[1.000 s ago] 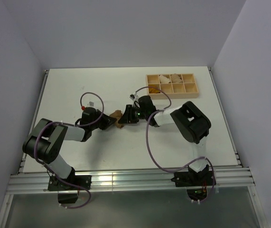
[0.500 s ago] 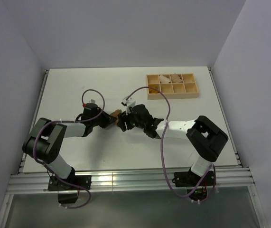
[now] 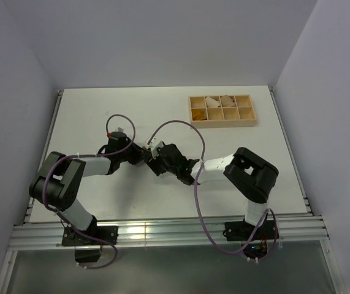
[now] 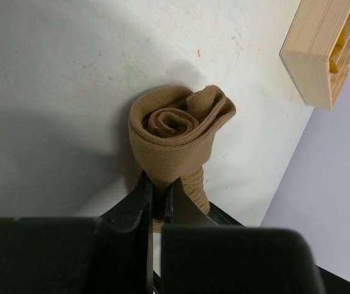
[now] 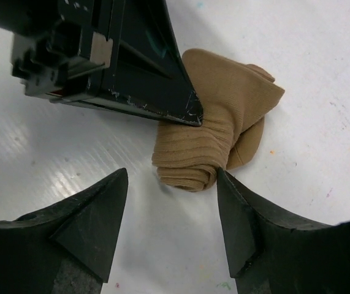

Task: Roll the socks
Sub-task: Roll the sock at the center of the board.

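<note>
Your left gripper (image 4: pixel 157 195) is pinched tight on the lower edge of the rolled tan sock (image 4: pixel 176 125), which sits mid-worktop (image 3: pixel 101 104) between the 2 arms. Your right gripper (image 5: pixel 171 184) has its jaws apart, facing the roll's ribbed end from just beside it. Farther back on the right lies the wooden compartment tray (image 3: pixel 222 124).

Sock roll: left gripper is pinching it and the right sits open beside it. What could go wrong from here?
1. The left gripper pinches only one edge of the sock roll; its outer end looks loose, so it may unwind on release.
2. The open right gripper straddles the roll close to the left gripper's finger; closing might strike it or squash the roll.
</note>
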`<state>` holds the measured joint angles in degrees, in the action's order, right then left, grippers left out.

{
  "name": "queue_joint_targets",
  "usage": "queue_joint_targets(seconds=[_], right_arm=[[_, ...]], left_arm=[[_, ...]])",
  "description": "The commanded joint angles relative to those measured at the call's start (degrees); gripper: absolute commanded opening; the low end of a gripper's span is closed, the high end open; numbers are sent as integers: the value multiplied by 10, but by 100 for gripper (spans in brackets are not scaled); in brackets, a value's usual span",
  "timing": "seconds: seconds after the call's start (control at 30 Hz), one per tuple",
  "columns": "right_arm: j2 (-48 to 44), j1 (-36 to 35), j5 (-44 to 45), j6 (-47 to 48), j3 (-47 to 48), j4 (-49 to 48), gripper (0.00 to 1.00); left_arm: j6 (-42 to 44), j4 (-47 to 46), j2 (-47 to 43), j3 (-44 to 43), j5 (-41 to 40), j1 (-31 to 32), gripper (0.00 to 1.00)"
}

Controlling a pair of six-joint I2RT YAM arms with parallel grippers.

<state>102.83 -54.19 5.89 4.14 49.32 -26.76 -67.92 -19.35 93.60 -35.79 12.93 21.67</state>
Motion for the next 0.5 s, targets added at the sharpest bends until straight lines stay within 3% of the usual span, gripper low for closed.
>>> queue_joint_targets(seconds=[0.0,0.47], right_arm=[[25,-9,26,42,30,-26,66],[82,-29,99,72,67,-39,59]], left_arm=[[27,55,18,-5,-8,-1,0],[19,49,25,-2,3,-1,0]])
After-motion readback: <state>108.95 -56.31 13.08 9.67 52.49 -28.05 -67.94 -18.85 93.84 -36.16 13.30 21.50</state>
